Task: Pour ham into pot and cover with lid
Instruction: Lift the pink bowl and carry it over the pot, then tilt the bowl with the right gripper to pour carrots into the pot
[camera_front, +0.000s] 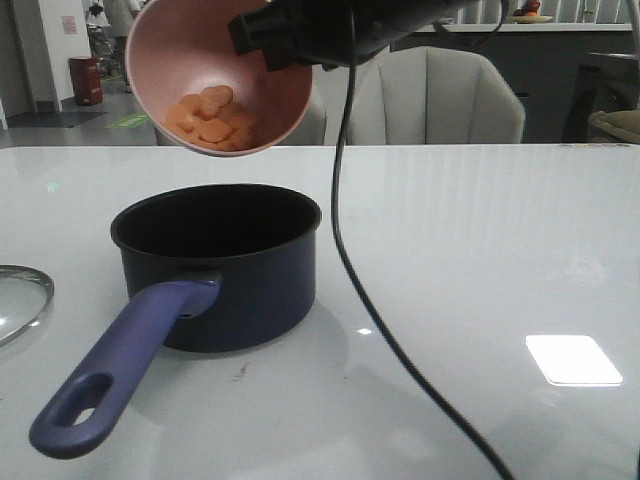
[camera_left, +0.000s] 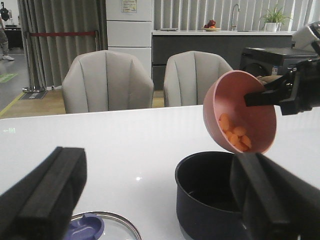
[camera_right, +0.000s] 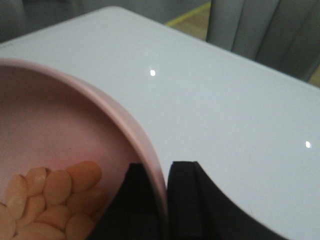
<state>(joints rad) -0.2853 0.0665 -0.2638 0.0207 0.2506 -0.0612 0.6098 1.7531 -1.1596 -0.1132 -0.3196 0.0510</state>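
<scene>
The right gripper pinches the rim of a pink bowl, tilted above the pot with the ham heaped at its low edge. The left gripper hangs wide open nearer, holding nothing. The lid lies on the white table, left of the pot.

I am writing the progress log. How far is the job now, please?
Done: the right gripper has the pink bowl by its rim, lifted and tilted above the pot. In hand: pouring; the ham sits at the bowl's low side, and none is visible in the pot. Left: finishing the pour, then fitting the lid, which lies on the table under the open left gripper.
</scene>
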